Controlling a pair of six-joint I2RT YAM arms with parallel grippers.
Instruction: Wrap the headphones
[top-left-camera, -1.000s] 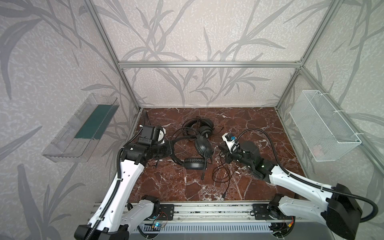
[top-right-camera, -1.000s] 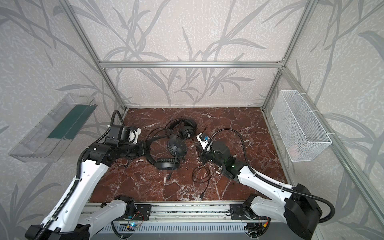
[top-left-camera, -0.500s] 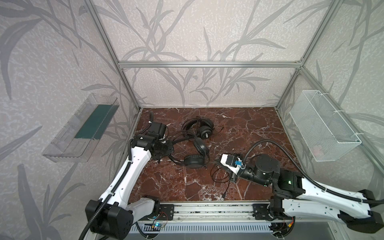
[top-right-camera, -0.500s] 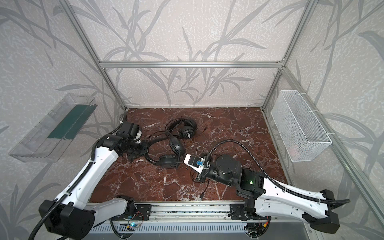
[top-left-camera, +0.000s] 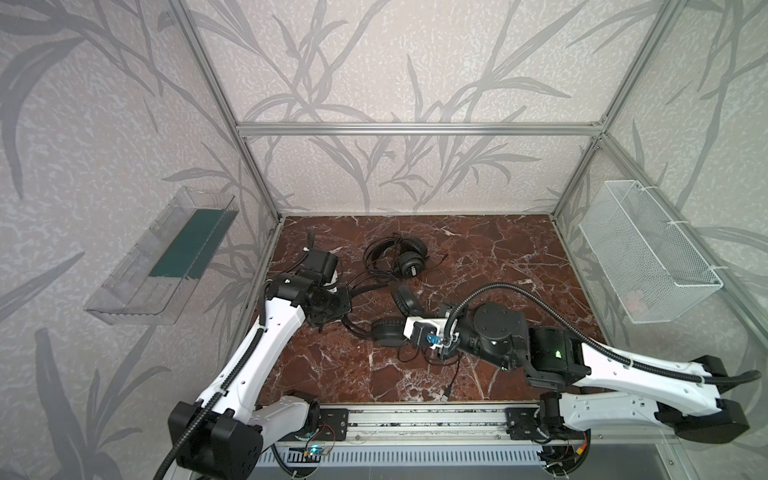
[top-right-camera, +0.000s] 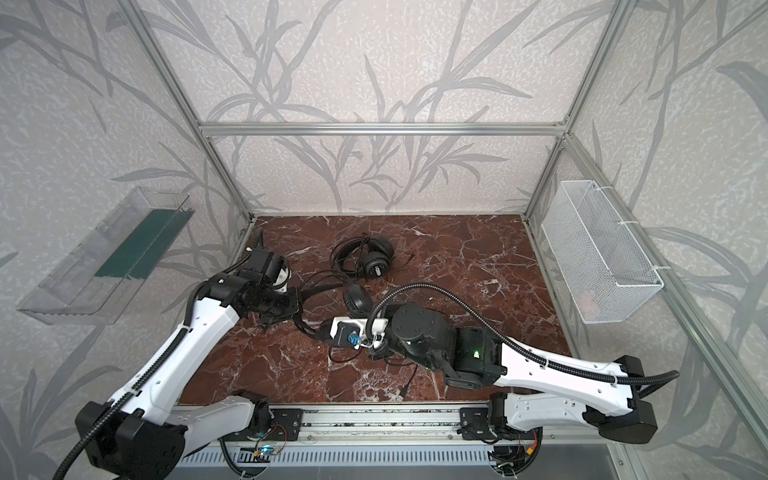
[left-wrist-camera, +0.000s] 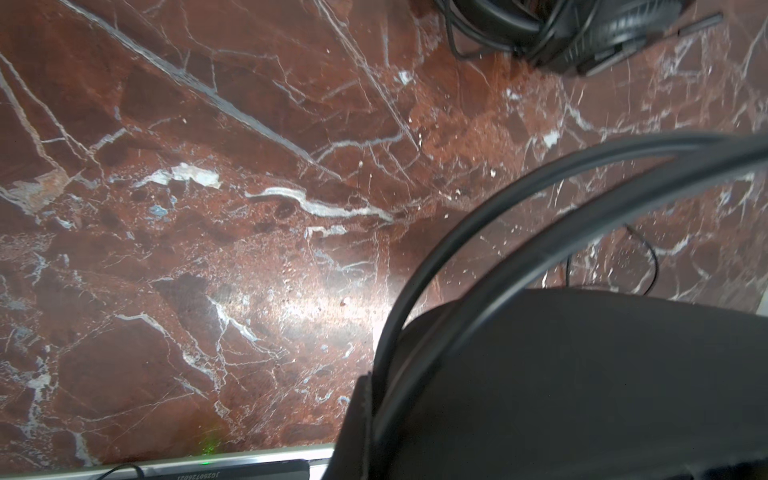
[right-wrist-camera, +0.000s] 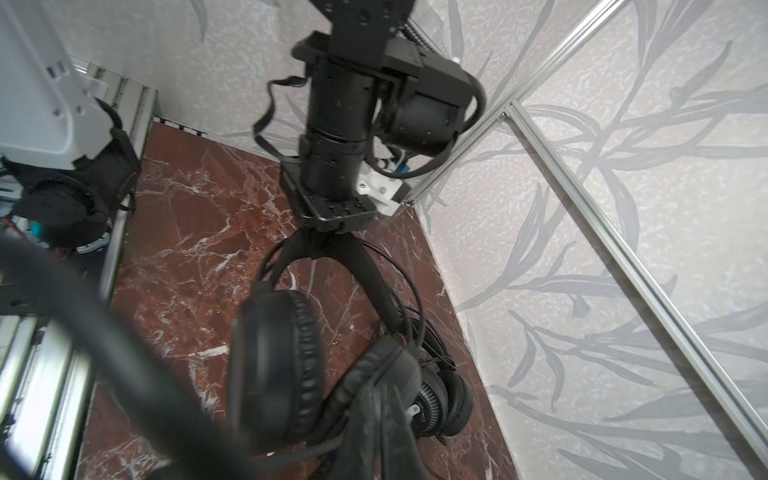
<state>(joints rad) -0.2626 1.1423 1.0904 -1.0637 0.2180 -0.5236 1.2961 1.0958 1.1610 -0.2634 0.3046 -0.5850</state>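
Left gripper (right-wrist-camera: 322, 243) pinches the headphones (right-wrist-camera: 278, 365) by the headband (right-wrist-camera: 374, 282); right gripper (right-wrist-camera: 376, 419) closed, contents unclear.

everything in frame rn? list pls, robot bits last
near headset: 1, black, table centre-left, headband in the left gripper
far headset: 1, black, rear centre of the table, cable bunched around it
loose cable: 1, black, trailing from under the right gripper to the front edge
table: 1, red-brown marble, cell floor
clear bin: 1, transparent with green liner, left wall
mesh basket: 1, white wire, right wall
frame: silver aluminium, around the cell
left gripper: 1, black, shut on the near headset's headband
right gripper: 1, black, shut, by the near headset's earcups; whether it pinches the cable is unclear
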